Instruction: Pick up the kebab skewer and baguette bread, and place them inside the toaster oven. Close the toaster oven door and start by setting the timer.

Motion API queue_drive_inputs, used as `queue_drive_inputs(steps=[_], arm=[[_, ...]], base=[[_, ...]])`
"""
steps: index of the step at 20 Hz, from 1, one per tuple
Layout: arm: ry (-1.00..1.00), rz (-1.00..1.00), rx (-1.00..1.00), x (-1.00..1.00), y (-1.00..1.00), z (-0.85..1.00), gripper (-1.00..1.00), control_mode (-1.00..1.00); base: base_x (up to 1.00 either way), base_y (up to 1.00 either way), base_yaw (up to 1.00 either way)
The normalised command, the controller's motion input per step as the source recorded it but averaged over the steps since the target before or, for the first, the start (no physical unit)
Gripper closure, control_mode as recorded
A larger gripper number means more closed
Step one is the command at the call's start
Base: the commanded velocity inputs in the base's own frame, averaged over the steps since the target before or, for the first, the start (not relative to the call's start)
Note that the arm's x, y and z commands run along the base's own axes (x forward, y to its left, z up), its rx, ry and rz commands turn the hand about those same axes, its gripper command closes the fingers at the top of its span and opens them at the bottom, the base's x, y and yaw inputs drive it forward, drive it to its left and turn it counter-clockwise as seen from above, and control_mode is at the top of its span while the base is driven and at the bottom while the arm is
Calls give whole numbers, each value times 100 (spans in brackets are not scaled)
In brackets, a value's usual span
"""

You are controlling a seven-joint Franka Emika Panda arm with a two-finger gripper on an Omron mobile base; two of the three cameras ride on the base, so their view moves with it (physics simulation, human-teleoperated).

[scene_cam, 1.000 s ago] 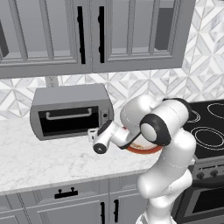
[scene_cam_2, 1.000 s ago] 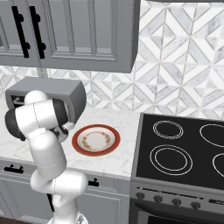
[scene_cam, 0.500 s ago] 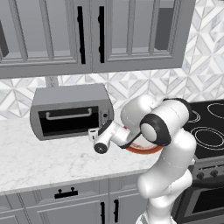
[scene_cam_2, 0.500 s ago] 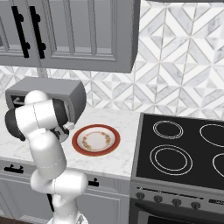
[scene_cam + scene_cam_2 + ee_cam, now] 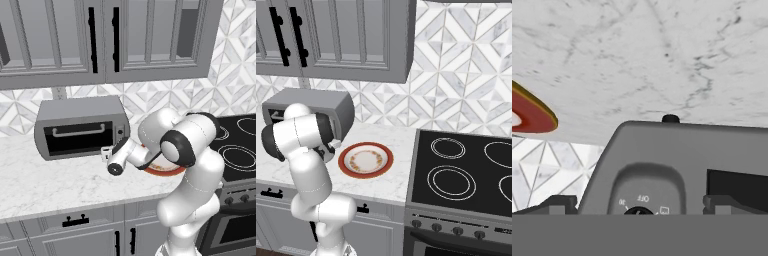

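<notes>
Spanning the whole lower scene, the white marble counter (image 5: pixel 45 182) carries everything, with grey upper cabinets (image 5: pixel 100 40) hanging over its back edge and a black stove (image 5: pixel 466 175) butting against its right end. Next in bulk comes the white arm, which rises at the counter's front edge and bends left toward the toaster oven (image 5: pixel 80 127), a silver-grey box standing at the back of the counter against the patterned wall tiles. The toaster oven door (image 5: pixel 80 137) is shut flat against the box, its silver bar handle running across the dark glass near the top, so neither the kebab skewer nor the baguette bread can be made out through it. A red-rimmed plate (image 5: pixel 365 160) sits on the counter between the oven and the stove, just right of the oven, and in the right base view it lies bare. The gripper (image 5: pixel 106 153) hangs in front of the oven's right front corner, level with the knob panel (image 5: pixel 120 134) and just off it. Its fingers stand spread wide apart and hold nothing. The hand view is rolled upside down: the marble runs across the top, the plate's rim shows at the left edge, and a dial (image 5: pixel 638 211) with "OFF" lettering sits centred between the two dark fingertips (image 5: pixel 559 202).
</notes>
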Motion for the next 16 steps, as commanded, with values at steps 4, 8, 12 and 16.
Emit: queue_drive_inputs(steps=[4,8,12,16], arm=[[0,0,0,0,0,2,-100,-100],[0,0,0,0,0,6,-100,-100],[0,0,0,0,1,3,-100,-100],[0,0,0,0,2,4,-100,-100]], base=[[0,0,0],[0,0,0],[0,0,0],[0,0,0]])
